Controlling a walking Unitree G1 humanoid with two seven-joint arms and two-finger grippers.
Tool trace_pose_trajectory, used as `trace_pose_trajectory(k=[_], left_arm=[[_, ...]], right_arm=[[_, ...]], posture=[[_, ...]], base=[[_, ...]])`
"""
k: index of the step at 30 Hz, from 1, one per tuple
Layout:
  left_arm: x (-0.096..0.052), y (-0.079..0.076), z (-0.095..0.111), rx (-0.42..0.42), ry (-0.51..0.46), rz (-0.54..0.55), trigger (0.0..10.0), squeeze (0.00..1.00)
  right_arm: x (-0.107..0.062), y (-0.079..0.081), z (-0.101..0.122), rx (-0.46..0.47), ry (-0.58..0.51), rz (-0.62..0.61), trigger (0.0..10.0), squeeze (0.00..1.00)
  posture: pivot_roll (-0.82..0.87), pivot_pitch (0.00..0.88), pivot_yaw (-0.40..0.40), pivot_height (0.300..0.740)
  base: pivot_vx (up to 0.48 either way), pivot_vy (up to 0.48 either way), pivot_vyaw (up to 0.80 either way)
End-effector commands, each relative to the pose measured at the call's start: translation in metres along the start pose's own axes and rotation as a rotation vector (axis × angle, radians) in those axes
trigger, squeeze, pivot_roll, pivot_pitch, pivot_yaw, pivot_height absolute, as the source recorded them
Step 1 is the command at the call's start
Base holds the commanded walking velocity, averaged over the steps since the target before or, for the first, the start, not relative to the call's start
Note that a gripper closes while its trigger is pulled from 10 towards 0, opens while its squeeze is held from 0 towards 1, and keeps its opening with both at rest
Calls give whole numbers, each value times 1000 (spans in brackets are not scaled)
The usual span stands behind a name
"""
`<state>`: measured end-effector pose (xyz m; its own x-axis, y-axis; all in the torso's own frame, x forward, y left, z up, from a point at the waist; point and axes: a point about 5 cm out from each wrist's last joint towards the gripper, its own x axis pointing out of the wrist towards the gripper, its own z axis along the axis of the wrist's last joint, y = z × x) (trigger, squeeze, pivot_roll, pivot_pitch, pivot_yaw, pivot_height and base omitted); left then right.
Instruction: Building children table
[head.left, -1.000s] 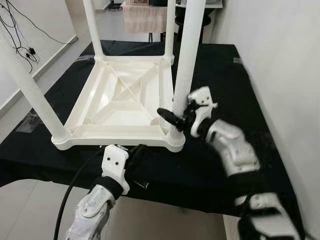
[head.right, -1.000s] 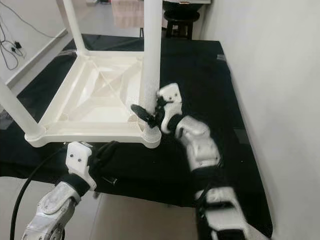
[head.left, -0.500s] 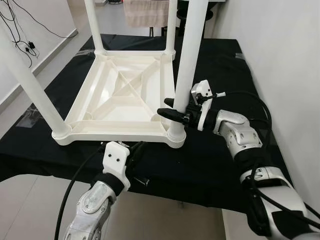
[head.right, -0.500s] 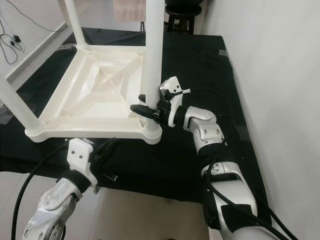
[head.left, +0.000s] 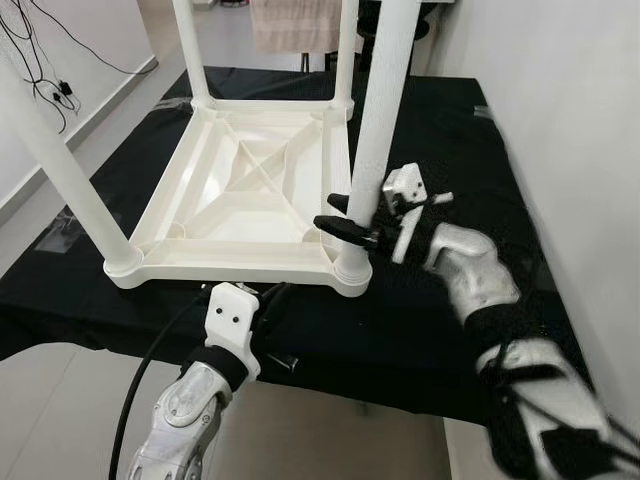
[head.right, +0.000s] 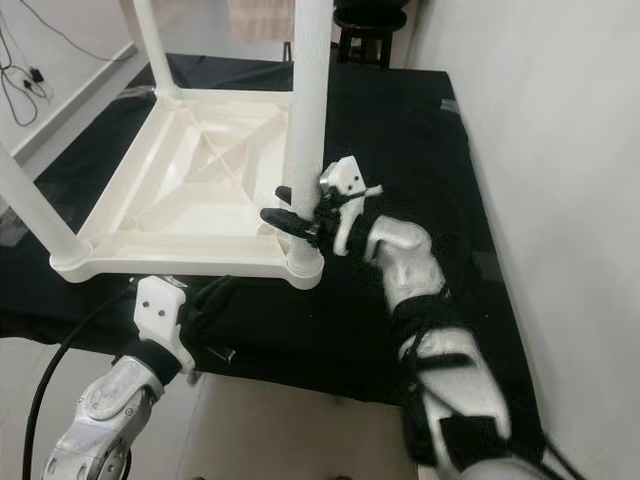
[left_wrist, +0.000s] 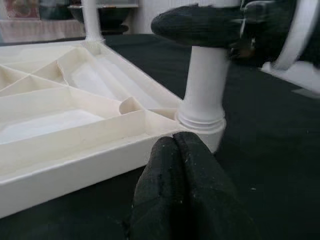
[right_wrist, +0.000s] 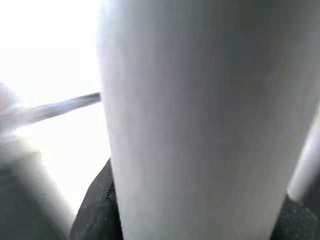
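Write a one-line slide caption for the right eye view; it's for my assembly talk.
Right gripper clasps a leg of the upturned white table near its socket.

Two silver arms with black joint sections were seen. The right gripper (head.left: 345, 215) was made up of long black fingers on a white angular wrist bracket, with thin black cables along the forearm. The left gripper (left_wrist: 175, 150) bore matte black fingers, a white bracket with two dark screw holes, and a thick black cable.
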<state>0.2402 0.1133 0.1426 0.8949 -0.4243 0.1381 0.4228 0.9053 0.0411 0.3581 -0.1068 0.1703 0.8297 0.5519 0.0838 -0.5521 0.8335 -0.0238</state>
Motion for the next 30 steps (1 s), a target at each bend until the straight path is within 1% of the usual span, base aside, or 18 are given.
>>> trace_pose_trajectory(k=[1,2,3,7,8,10,11,13,14,18,19,20,21,24,25,27,28,30], left_arm=[[-2,4,-3,-1,26,6,10000,0],[-2,4,-4,-1,26,5,10000,0],[-2,4,-4,-3,27,6,10000,0],[-1,4,-4,-10,28,5,10000,0],[0,2,-5,-9,28,3,10000,0],[0,2,-5,-9,28,3,10000,0],[0,3,-4,-9,26,18,10000,0],[0,3,-4,-11,23,37,10000,0],[0,3,-4,-12,23,37,10000,0],[0,3,-5,-14,25,31,10000,0],[0,3,-5,-15,27,24,10000,0],[1,2,-5,-19,30,16,10000,0],[1,2,-5,-19,30,16,10000,0],[1,2,-5,-19,31,15,10000,0],[1,2,-5,-19,31,15,10000,0],[1,2,-6,-18,33,17,10000,0],[1,2,-6,-18,33,17,10000,0],[1,2,-6,-18,34,18,10000,0]], right_arm=[[-19,15,-34,22,155,-199,0,0],[-23,25,-36,24,159,-201,0,0],[-17,29,-31,-13,151,-133,0,0],[-12,24,-30,-27,158,-133,0,0],[-2,17,-29,-39,173,-108,0,0],[-2,17,-29,-39,173,-108,0,0],[2,13,-27,-46,174,-126,10000,0],[7,16,-18,-26,136,-72,10000,0],[9,19,-13,-15,123,-36,10000,1000],[9,25,-5,-10,97,22,10000,1000],[9,29,7,-5,68,139,10000,890],[8,28,23,-20,28,324,10000,0],[8,28,23,-20,28,324,10000,0],[5,18,29,-69,56,498,10000,0],[5,18,29,-69,56,498,10000,0],[4,11,31,-87,75,601,10000,0],[4,11,31,-87,75,601,10000,0],[3,7,32,-69,96,694,10000,0]], posture=[[69,122,-15,740],[69,122,-15,740],[49,110,-7,740],[56,109,-14,740],[69,112,-26,740],[69,112,-26,740],[76,109,-34,740],[80,110,-37,740],[79,108,-38,740],[77,108,-35,740],[73,105,-32,740],[74,103,-32,740],[74,103,-32,740],[83,101,-39,740],[83,101,-39,740],[85,99,-41,740],[85,99,-41,740],[88,98,-41,740]], base=[[0,0,0],[0,0,0],[0,0,0],[0,0,0],[0,0,0],[0,0,0],[0,0,0],[0,0,0],[0,0,0],[0,0,0],[0,0,0],[0,0,0],[0,0,0],[0,0,0],[0,0,0],[0,0,0],[0,0,0],[0,0,0]])
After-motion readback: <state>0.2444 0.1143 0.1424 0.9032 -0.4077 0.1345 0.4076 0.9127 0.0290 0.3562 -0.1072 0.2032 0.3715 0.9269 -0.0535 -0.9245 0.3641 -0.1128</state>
